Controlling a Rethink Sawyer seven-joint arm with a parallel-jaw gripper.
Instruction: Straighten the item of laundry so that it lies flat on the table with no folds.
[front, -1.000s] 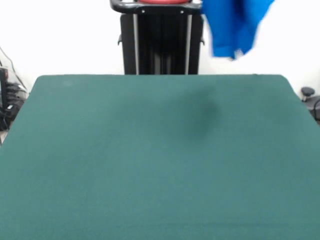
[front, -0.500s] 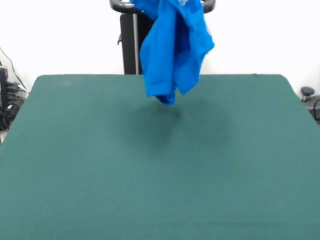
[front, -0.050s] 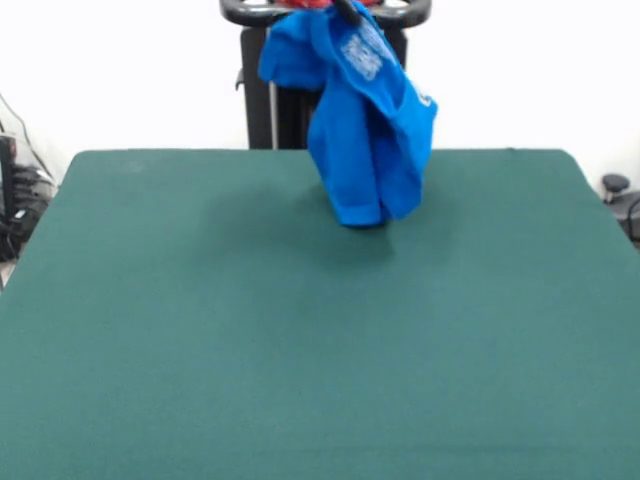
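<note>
Item: T-shirt (front, -0.050s: 365, 140), bright blue, soft knit cloth. It hangs bunched from the top edge of the front view, draped in long vertical folds and narrowing to a rounded lower end. One sleeve or shoulder part bulges out to the picture's left near the top. A patch of white print (front, -0.050s: 362, 52) shows on an upper fold, too crumpled to read. The lowest fold hangs at or just above the surface at its far middle; whether it touches cannot be told. A soft shadow lies on the cloth cover beneath and to the picture's left of it.

Item: surface (front, -0.050s: 300, 340), a large rectangle covered in dark green, matt, felt-like cloth, smooth and without creases. It is far wider than the hanging garment.

Item: gripper (front, -0.050s: 345, 10), only a small dark part showing at the top edge where the shirt's upper end gathers. The garment hangs from this spot, so it is carried there, and the jaws are clenched on the cloth.

Item: pedestal (front, -0.050s: 285, 100), black, upright, box-shaped with pale vertical strips, topped by a curved black bar; partly covered by the shirt.

Item: dark cables and gear (front, -0.050s: 15, 200) at the picture's left edge, indistinct.
</note>
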